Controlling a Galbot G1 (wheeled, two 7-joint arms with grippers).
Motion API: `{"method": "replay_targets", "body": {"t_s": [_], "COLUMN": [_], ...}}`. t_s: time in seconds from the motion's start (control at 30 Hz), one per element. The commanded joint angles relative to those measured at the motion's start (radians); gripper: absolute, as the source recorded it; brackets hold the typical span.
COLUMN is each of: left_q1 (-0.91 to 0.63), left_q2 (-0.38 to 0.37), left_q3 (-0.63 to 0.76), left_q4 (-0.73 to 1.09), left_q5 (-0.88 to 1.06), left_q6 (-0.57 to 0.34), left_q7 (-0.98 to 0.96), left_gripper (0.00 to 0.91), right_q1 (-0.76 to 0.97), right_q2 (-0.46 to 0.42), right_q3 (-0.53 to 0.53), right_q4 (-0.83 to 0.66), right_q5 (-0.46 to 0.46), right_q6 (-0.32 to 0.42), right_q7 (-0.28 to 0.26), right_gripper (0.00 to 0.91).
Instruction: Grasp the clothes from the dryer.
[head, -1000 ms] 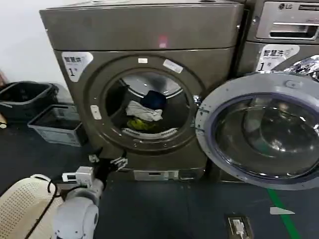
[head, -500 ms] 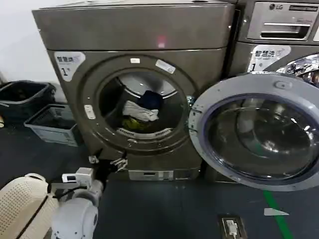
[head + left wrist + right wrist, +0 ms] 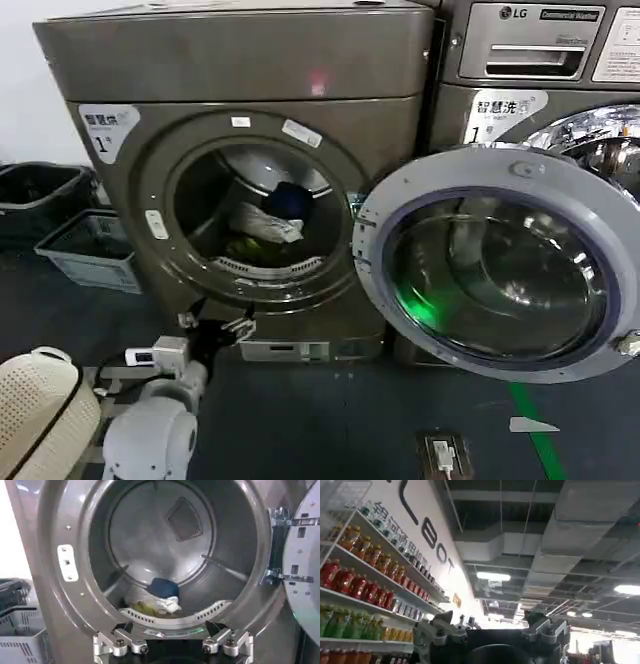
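- The dryer [image 3: 250,150], a bronze-grey machine with a white "1" sticker [image 3: 103,130] at the upper left corner of its front, stands with its round door [image 3: 495,265] swung wide open to the right.
- The clothes [image 3: 265,222] lie in a small heap at the bottom of the drum [image 3: 165,535], near its front lip: a dark blue piece on top, a white-grey piece below it, and a yellow-green piece at the front edge.
- In the left wrist view the clothes [image 3: 157,597] sit well behind the left end effector [image 3: 172,642], which hangs in front of the porthole, below its rim, fingers spread and grasping nothing.
- In the head view the left end effector [image 3: 215,325] is low before the front panel of the dryer, just under the porthole.
- The right end effector [image 3: 490,632] points up toward a ceiling and store shelves of bottles [image 3: 365,580]; it is released, fingers apart, holding nothing.
- A second machine with an LG logo [image 3: 530,60] stands at the right of the dryer, touching or nearly so.
- Grey baskets [image 3: 85,250] sit on the floor at the left of the dryer.
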Motion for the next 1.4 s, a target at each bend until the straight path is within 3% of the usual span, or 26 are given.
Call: {"method": "replay_targets", "body": {"t_s": [0.03,1.4], "left_q1": [-0.002,0.0], "left_q2": [0.001,-0.003], "left_q3": [-0.003,-0.009], "left_q4": [0.003,0.006], "left_q5": [0.001,0.031], "left_q6": [0.049,0.049], "left_q7": [0.0,0.013], "left_gripper": [0.907,0.907], "right_q1": [0.001,-0.003], "right_q2": [0.003,0.015], "right_q3": [-0.001,-0.002], "right_q4": [0.011,0.02], "right_q5": [0.033,0.053], "right_q6": [-0.001,-0.002], "right_q7": [0.01,0.035], "right_gripper": [0.907,0.907]}}
